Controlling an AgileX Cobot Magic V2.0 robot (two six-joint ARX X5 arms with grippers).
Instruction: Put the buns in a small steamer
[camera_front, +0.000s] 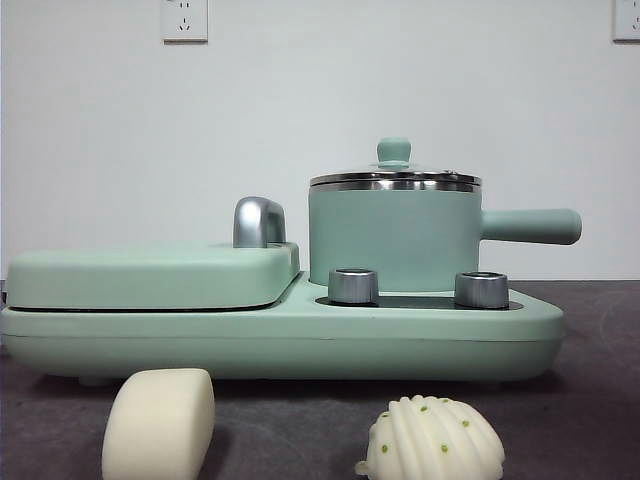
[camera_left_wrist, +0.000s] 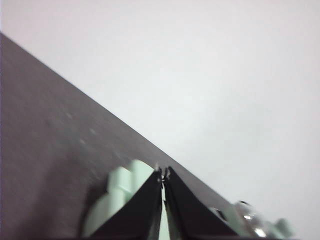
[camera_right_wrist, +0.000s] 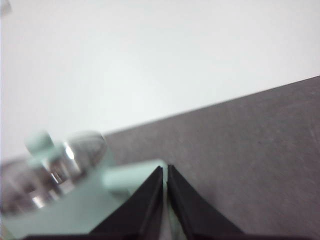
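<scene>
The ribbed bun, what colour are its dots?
Green, on the white ribbed bun; front view shows it best.

Mint-green steamer (camera_front: 395, 238), cream smooth bun (camera_front: 159, 423), white green-dotted bun (camera_front: 434, 440).

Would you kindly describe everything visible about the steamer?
The steamer is a round mint-green pot with a steel rim, upright on the cooker base behind two metal knobs. A glass lid with a green knob closes it. Its straight green handle points sideways. No pincer touches it.
</scene>
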